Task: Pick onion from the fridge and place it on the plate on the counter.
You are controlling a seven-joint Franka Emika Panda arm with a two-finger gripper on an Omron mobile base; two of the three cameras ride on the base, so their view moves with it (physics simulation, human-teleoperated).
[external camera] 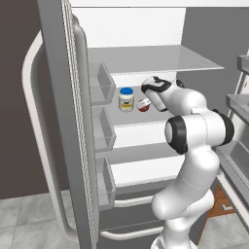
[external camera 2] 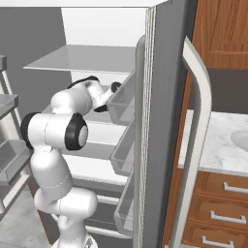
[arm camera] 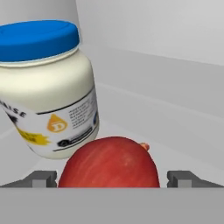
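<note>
Grey fridge (external camera: 63,121) stands open; small round red onion (arm camera: 109,162) rests on middle shelf beside blue-lidded pale jar (arm camera: 48,87). Gripper (arm camera: 112,179) spread, straddling onion, not yet closed. Grasp, transfer and placement remain.

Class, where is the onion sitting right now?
In the left base view, the onion sits on a middle fridge shelf, just right of the blue-lidded jar, with the gripper straddling it.

A pale jar (external camera: 126,99) w/ a blue lid (arm camera: 37,38) stands up straight on a grey shelf. It has a label w/ black letters & a yellow drop. On the right are brown wood drawers (external camera 2: 220,203) w/ silver handles.
</note>
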